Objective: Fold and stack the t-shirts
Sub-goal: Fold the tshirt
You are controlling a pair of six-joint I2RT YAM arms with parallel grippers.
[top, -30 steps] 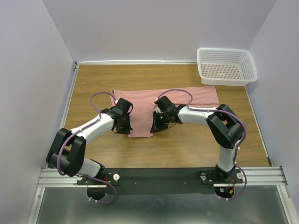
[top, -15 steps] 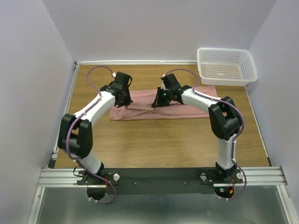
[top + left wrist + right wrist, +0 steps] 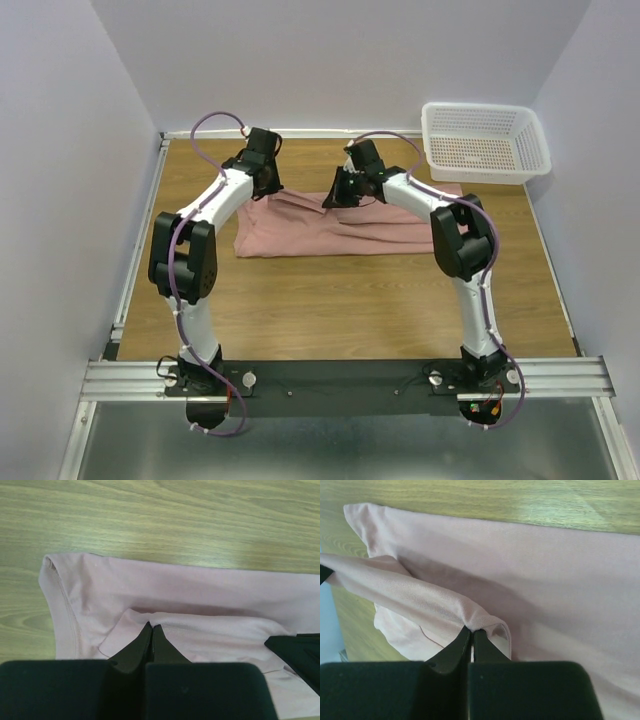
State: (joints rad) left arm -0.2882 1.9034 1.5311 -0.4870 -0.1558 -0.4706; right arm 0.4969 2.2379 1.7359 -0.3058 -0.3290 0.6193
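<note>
On the wooden table (image 3: 330, 300) I see the dusty pink t-shirt (image 3: 330, 232) lying as a long folded band that spreads out from both grippers, which sit at its far edge. My left gripper (image 3: 151, 627) is pinched tight on the edge of a folded-over flap. My right gripper (image 3: 471, 630) is clamped on a raised ridge of the same cloth.

Right fingers (image 3: 451, 654), pressed together, pinch a raised fold of the pink shirt (image 3: 560, 580). The lifted ridge trails off to the left, and the rest lies flat on the wooden bench (image 3: 470, 500).
</note>
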